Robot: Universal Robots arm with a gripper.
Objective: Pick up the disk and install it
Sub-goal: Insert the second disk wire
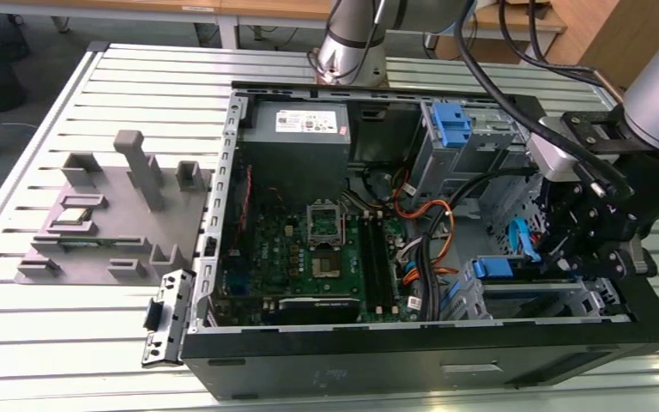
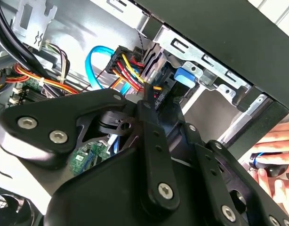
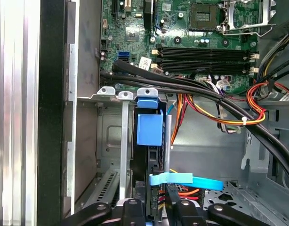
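The disk [image 3: 148,157] stands on edge in the drive cage [image 3: 109,141] at the front corner of the open computer case [image 1: 421,360], on the exterior view's right. Its blue plastic tab [image 3: 149,128] faces the motherboard, and the same tab [image 1: 492,268] shows in the exterior view. My gripper [image 3: 157,209] reaches down into the case over the cage, its two fingers [image 3: 132,207] part open on either side of the disk's cabled end. A light blue flat cable [image 3: 184,179] and red-yellow wires [image 3: 158,197] run by that end. In the second wrist view the gripper's black linkage [image 2: 149,155] hides most of the disk.
The motherboard [image 1: 329,249] lies in the case's middle and a grey power supply [image 1: 301,129] at the back. Black cable bundles [image 3: 191,89] cross beside the cage. A second blue latch [image 1: 450,124] sits on the rear bay. A grey fixture [image 1: 112,215] stands on the slatted table. A hand [image 2: 276,155] rests outside the case.
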